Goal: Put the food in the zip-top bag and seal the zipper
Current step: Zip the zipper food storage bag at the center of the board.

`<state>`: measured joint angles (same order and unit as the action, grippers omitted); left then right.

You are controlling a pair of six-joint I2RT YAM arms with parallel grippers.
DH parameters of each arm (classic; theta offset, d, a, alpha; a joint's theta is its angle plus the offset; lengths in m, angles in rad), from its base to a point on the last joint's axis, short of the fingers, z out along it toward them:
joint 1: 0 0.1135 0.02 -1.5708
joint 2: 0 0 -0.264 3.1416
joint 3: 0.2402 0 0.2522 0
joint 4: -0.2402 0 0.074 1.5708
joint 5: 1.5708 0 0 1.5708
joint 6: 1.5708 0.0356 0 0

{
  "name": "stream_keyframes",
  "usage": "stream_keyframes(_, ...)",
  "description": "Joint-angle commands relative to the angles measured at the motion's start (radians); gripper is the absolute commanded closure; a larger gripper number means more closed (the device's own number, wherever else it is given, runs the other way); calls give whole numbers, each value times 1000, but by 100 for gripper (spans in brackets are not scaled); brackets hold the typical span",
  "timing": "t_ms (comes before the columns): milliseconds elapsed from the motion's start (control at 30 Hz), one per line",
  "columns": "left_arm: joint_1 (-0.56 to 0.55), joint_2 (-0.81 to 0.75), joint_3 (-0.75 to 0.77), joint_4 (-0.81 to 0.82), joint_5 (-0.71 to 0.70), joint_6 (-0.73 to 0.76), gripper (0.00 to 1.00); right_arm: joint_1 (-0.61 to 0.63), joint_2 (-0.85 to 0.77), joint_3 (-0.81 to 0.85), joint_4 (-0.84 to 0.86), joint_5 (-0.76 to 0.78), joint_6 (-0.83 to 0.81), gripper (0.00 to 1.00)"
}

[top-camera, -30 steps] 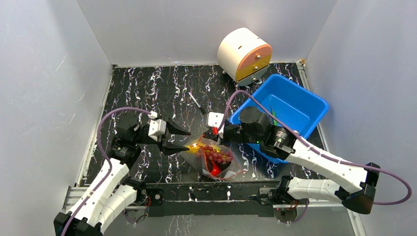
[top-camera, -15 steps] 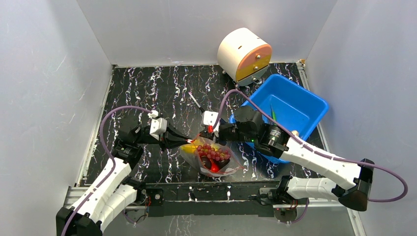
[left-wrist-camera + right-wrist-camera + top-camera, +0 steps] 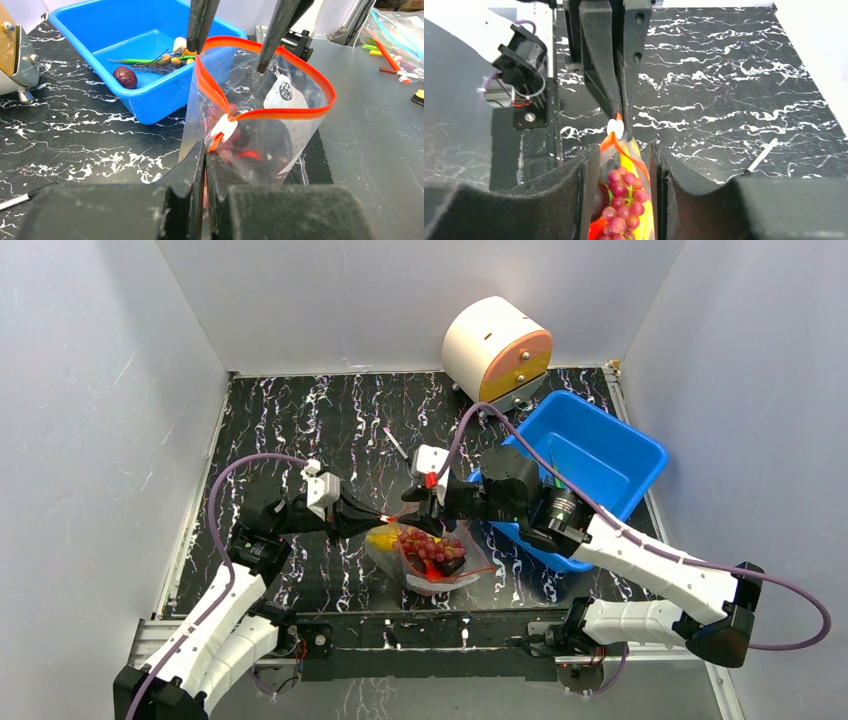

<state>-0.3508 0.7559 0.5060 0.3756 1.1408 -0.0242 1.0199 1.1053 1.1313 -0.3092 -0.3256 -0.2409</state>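
Left gripper (image 3: 205, 149) is pinched shut on the zipper (image 3: 280, 114) end by the white slider (image 3: 223, 127). Right gripper (image 3: 622, 150), jaws half apart, straddles the zip-top bag (image 3: 260, 145) mouth just beyond, food (image 3: 621, 201) beneath it. Best to hold that end taut and close squarely over both strips.

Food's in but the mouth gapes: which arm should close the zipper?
Right, probably. The right claw stands open astride the clear plastic zip-top bag, free to pinch the red-orange zipper strip. The left claw is shut on the bag's corner beside the small white slider, anchoring it.
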Motion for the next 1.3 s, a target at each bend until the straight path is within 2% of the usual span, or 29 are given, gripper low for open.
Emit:
stream_keyframes(0, -4, -25, 49, 0, -31, -40, 100, 4, 44, 78, 58, -46, 111, 63)
stream_keyframes(300, -5, -1, 143, -191, -70, -27, 100, 28, 92, 94, 88, -60, 140, 62)
stream_keyframes(700, -5, 5, 149, -187, -52, -51, 100, 46, 148, 118, 51, 27, 90, 72)
stream_keyframes(767, -4, 2, 149, -193, -49, -45, 100, 47, 152, 123, 40, 42, 78, 76)
stream_keyframes(900, -4, -8, 151, -202, -51, -37, 100, 49, 144, 122, 39, 61, 58, 92)
stream_keyframes(1033, -4, -35, 139, -209, -78, -6, 100, 49, 130, 120, 21, 74, 36, 100)
stream_keyframes(1167, -4, -150, 47, -84, -106, -40, 100, 49, 105, 103, -2, 79, 11, 100)
stream_keyframes(1267, -5, -155, 35, -80, -90, -48, 100, 49, 95, 95, -16, 79, 1, 100)
